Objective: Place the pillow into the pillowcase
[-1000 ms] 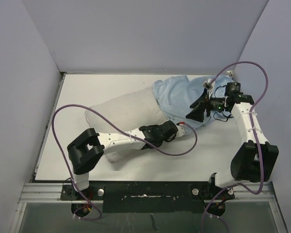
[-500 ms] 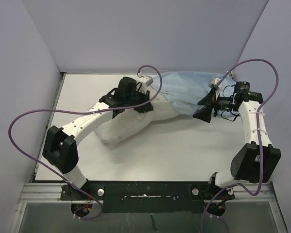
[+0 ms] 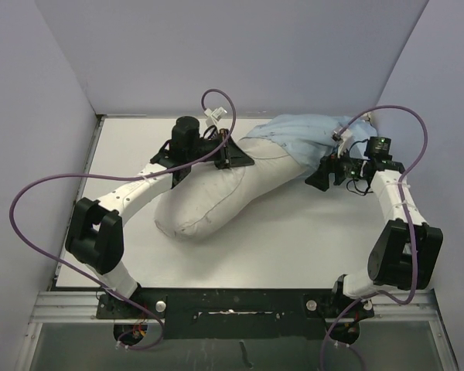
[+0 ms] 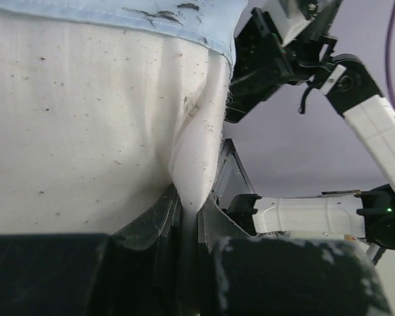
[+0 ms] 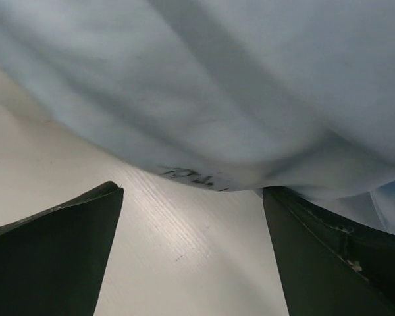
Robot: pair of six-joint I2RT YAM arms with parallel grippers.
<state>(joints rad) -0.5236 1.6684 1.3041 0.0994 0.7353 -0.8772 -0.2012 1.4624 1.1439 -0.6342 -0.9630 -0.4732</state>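
Left jaws clenched on a thin fold of the pillow (image 4: 85,131), just below the hem of the pillowcase (image 4: 118,10). Right jaws released and spread wide, with only bare worktop (image 5: 184,250) between them and the blue cloth just beyond. In the top view the pillow lies diagonally at frame centre, upper-right end inside the case, lower-left half out. My worry: with nothing anchoring the case, a push may bunch or drag it along, or the pinched fold may slip free.
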